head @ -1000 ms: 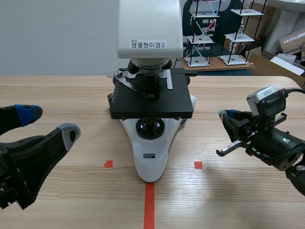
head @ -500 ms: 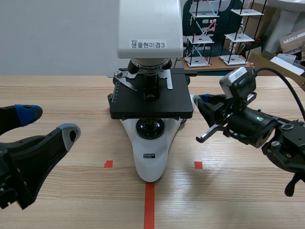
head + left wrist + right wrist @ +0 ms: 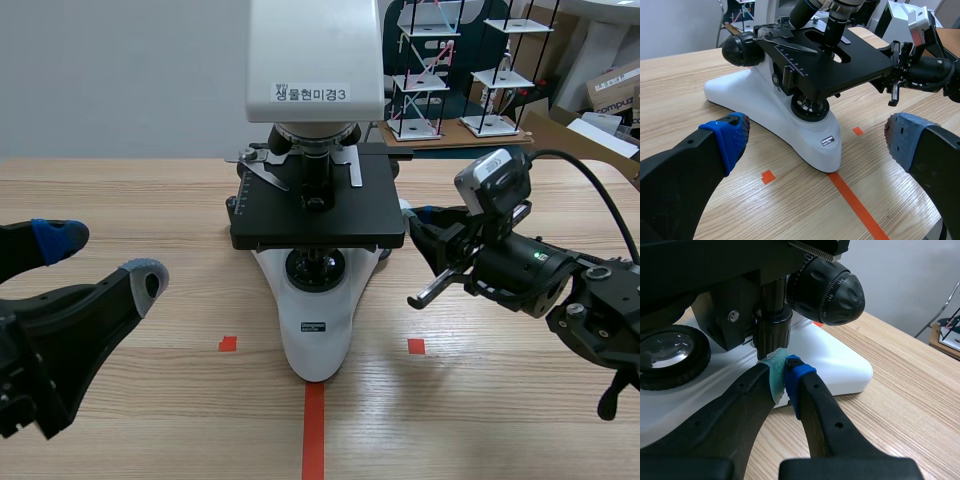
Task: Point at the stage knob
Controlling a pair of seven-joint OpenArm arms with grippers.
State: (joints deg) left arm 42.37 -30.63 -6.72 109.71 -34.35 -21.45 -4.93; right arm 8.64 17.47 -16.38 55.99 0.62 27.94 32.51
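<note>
The stage knob [image 3: 771, 332] is found on the right flank of the microscope [image 3: 315, 250], hanging from under the stage [image 3: 318, 205] as a short black stem whose long axis runs straight up and down. It is seen plainly only in the right wrist view. Beside it and higher, the much larger ribbed focus knob [image 3: 827, 287] is set with its axis lying sideways. It is the one part with which the target could be confused.

The right hand [image 3: 785, 375] is closed on nothing, its two pads pressed together into a single tip. That tip is placed directly beneath the lower end of the stem, so the knob lies just ahead of and above the hand, in line with its fingers. Whether the green pad is touching the stem or is just short of it cannot be settled from these views. The pointing is judged to be all but made. At most a fine correction along the fingers' own line is called for, with care that the tip is not carried toward the focus knob.

The left hand [image 3: 100, 260] is spread wide, high over the counter [image 3: 150, 400] on the microscope's left side — well apart from the knob, with the white base [image 3: 805, 135] between. The right arm is by far the nearer, and the only one with an open line to the stem.
</note>
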